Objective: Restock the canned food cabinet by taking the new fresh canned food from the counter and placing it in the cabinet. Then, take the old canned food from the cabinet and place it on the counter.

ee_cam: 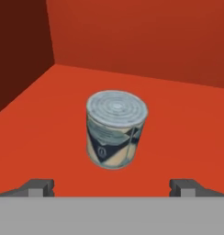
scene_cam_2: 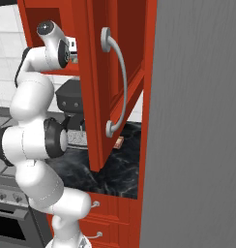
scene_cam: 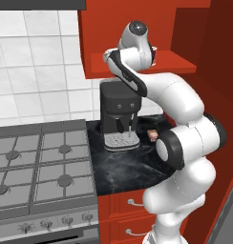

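Red walls and a flat red shelf floor make up the cabinet (ee_cam: 178, 55) you are looking into, and the old canned food (ee_cam: 116, 129) stands upright on that floor, alone, well clear of the back wall and the left side wall. Your gripper (ee_cam: 112, 187) faces the can with its jaws spread wide, one fingertip on each side and short of it, holding nothing. Below the cabinet, a coffee machine (scene_cam: 119, 114) sits on the black tabletop (scene_cam: 132, 167), with a small pinkish object (scene_cam: 152, 135) just beside it.
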